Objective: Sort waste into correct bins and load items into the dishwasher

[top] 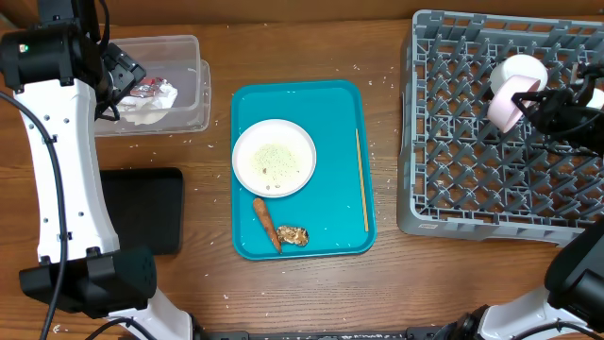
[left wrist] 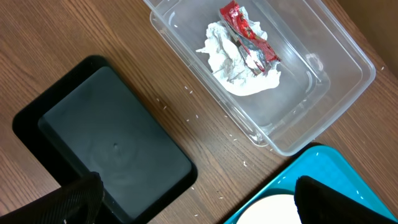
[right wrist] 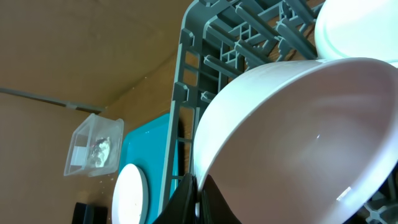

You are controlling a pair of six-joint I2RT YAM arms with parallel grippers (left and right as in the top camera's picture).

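The grey dish rack (top: 472,203) stands at the right. My right gripper (top: 530,102) is shut on the rim of the pale pink bowl (top: 506,106), held tilted over the rack; the pinch shows in the right wrist view (right wrist: 199,194) on the bowl (right wrist: 298,137). A white round dish (top: 525,68) sits in the rack behind it. The clear tub (top: 193,57) holds crumpled napkins (left wrist: 239,74) and the red-and-silver wrapper (left wrist: 247,34). My left gripper (left wrist: 199,208) is open and empty above the clear tub. The white plate (top: 274,158) lies on the teal tray.
The teal tray (top: 330,113) in the middle also carries an orange-brown sausage stick (top: 266,224), a brown food lump (top: 293,235) and a thin wooden stick (top: 361,179). Loose rice grains (left wrist: 186,90) lie scattered on the wooden table. The black tray (top: 142,208) lies at the left.
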